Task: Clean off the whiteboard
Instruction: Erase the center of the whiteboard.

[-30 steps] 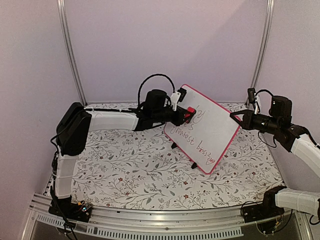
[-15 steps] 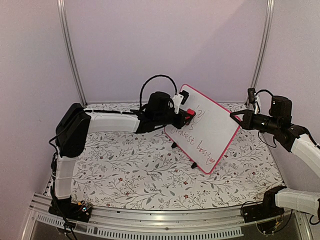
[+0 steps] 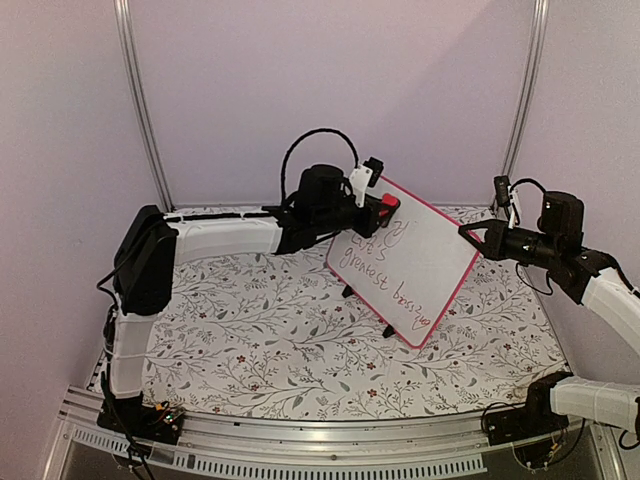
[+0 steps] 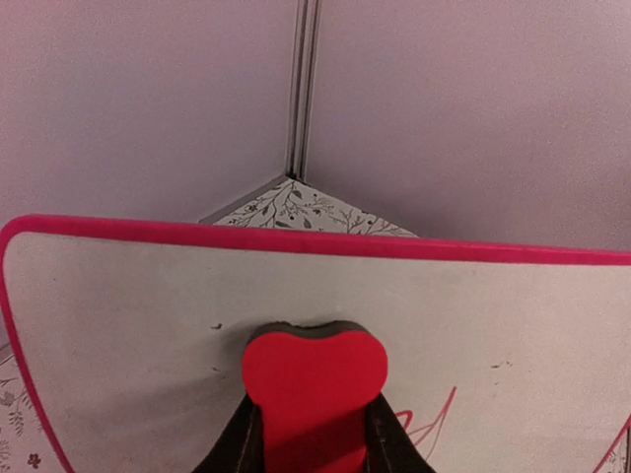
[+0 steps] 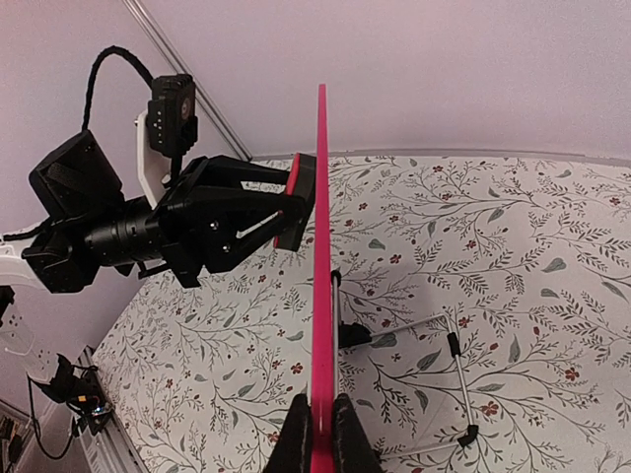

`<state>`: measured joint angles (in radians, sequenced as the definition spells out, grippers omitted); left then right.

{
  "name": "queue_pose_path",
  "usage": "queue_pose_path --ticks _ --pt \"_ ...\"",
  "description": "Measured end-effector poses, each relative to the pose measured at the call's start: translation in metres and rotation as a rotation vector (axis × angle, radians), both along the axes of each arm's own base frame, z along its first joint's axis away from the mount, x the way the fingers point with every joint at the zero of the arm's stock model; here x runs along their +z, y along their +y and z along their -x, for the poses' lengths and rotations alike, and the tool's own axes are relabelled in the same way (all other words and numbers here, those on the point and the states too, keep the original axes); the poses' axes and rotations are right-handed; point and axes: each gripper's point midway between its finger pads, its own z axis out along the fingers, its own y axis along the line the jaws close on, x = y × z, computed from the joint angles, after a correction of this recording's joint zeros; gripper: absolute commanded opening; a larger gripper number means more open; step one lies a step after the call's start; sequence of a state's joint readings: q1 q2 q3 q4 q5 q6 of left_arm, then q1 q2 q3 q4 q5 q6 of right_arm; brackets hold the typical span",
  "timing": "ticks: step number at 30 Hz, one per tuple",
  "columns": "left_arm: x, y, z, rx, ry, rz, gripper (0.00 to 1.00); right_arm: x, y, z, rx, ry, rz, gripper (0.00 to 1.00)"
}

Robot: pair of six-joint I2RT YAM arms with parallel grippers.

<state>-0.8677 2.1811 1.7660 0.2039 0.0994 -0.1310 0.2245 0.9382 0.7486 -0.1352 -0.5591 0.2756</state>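
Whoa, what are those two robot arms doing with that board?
They are cleaning it. The right gripper pinches the edge of the whiteboard to hold it steady. The left gripper holds a red eraser pressed against the board's top corner. Most of the red writing below it is not wiped off yet.

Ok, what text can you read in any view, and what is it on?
"greatest boss": red handwriting, lower line on the whiteboard, faint in the top view.
Line above it: seems to end in "s"; the rest is too blurred to read, close to the eraser.
Mark after "boss": too small to read.
Left wrist view: only stroke ends, unreadable.
No other readable text or labels.
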Motion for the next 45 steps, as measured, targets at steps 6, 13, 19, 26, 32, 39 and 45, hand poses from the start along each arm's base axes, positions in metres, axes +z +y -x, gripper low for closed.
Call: queue_pose_path --ticks 6,13,19,26,32,39,45 --pt "-0.030 0.007 0.007 -0.002 0.025 -0.025 0.04 -0.001 -0.001 -0.002 -0.007 0.003 0.002 0.00" --pt "-0.067 0.020 0.020 -0.003 0.080 -0.067 0.04 -0.001 -0.002 -0.003 -0.014 0.004 0.003 0.00" --pt "-0.068 0.021 0.020 -0.002 0.082 -0.066 0.04 -0.002 -0.002 -0.003 -0.013 0.004 0.003 0.00" --pt "-0.048 0.013 0.019 -0.025 0.078 -0.060 0.04 -0.002 -0.001 -0.003 -0.011 0.004 0.001 0.00" --pt "-0.018 0.002 0.019 -0.051 0.039 -0.016 0.04 0.000 0.001 0.000 0.010 -0.003 -0.001 0.00" --pt "-0.029 0.001 0.025 -0.062 0.042 -0.015 0.04 0.000 0.001 -0.001 0.010 -0.003 -0.001 0.00" --pt "-0.059 0.005 0.038 -0.070 0.071 -0.033 0.04 -0.001 0.000 -0.002 -0.003 -0.002 0.003 0.00"
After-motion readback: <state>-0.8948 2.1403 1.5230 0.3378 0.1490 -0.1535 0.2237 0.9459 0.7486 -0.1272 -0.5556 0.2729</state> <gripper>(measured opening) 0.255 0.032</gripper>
